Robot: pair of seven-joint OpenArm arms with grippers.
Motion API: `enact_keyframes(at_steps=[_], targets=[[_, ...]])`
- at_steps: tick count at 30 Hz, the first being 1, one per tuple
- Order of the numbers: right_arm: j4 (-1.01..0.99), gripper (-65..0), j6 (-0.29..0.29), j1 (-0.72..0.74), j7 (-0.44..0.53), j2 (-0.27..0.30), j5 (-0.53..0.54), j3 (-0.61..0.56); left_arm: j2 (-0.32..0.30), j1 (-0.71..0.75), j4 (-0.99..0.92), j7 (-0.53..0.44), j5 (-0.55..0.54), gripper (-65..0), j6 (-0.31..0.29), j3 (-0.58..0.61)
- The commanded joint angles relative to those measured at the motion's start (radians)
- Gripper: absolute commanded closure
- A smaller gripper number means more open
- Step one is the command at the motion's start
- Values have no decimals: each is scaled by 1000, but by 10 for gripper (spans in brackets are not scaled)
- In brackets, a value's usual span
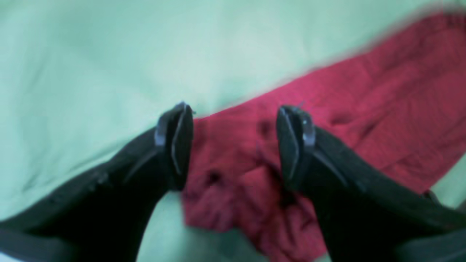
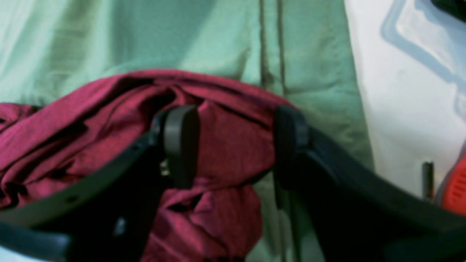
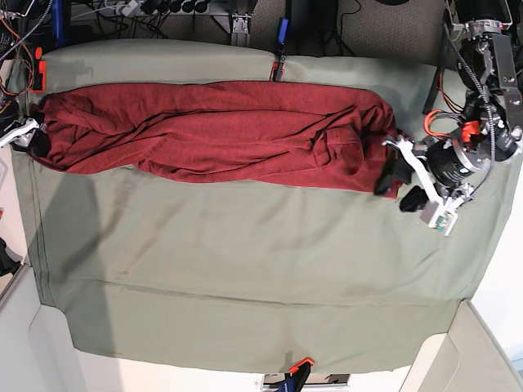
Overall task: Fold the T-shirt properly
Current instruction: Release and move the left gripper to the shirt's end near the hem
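Note:
The T-shirt (image 3: 212,131) lies as a long, rumpled dark red band across the far part of the table. In the base view my left gripper (image 3: 396,189) is at its right end. The left wrist view shows that gripper (image 1: 235,142) open, its fingers apart just over a crumpled end of the T-shirt (image 1: 364,109), gripping nothing. My right gripper (image 3: 29,137) is at the shirt's left end. In the right wrist view it (image 2: 235,145) stands open, with a bunched fold of the T-shirt (image 2: 72,138) lying between its fingers.
The sage-green table cloth (image 3: 245,269) covers the table, with a seam (image 2: 271,47) near the right gripper. White surface (image 2: 400,109) lies beyond the cloth's edge. Orange cables and parts (image 3: 466,131) sit by the left arm. An orange clamp (image 3: 298,365) holds the front edge.

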Motion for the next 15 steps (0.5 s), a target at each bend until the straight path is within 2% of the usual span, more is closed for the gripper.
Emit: enact_keyframes(at_steps=[1, 5, 8, 11, 15], targets=[[15, -329, 7, 11, 16, 22, 16, 7, -13, -10, -15, -14, -28, -389, 4, -41], [15, -329, 7, 11, 16, 22, 16, 7, -13, -10, -164, -6, -121, -389, -10, -187], [15, -329, 7, 11, 16, 22, 16, 7, -13, -10, -284, 76, -277, -389, -58, -266], [15, -329, 7, 11, 16, 22, 19, 7, -16, 1, -392, 174, -457, -389, -109, -278], [15, -329, 7, 11, 16, 22, 24, 7, -14, 34, -477, 181, -508, -389, -132, -255]])
